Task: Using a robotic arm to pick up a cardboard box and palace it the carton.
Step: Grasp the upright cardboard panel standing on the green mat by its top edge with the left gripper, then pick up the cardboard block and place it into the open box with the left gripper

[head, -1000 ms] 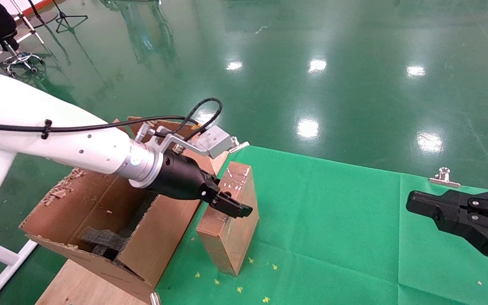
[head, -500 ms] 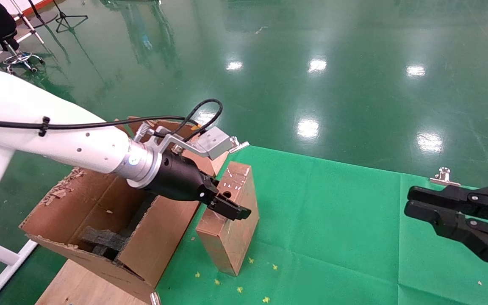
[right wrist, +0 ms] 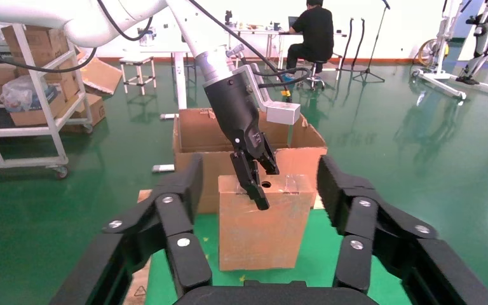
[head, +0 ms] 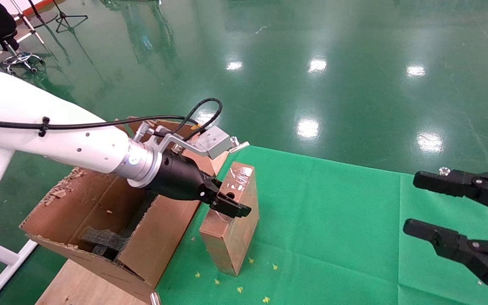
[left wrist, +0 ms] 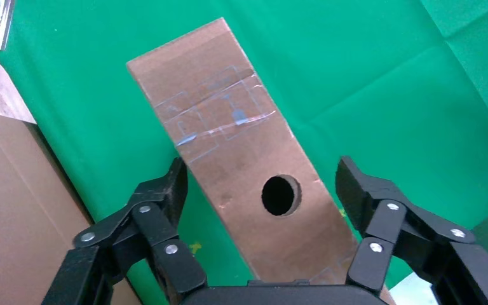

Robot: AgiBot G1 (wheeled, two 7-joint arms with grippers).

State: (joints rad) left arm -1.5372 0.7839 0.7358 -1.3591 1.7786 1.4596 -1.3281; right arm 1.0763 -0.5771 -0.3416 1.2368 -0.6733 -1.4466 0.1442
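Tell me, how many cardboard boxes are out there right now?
2. A small cardboard box stands on the green cloth between the left gripper's open fingers; the big carton sits beside it, at the table's left edge.

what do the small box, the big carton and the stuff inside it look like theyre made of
The cardboard box looks like smooth brown paperboard, with glossy clear tape across its top and a punched round hole. The carton appears to be raw corrugated cardboard: matte brown, with ragged, torn flap edges. The black blocks inside it look like coarse foam, dull and rough-edged, though that is a guess.
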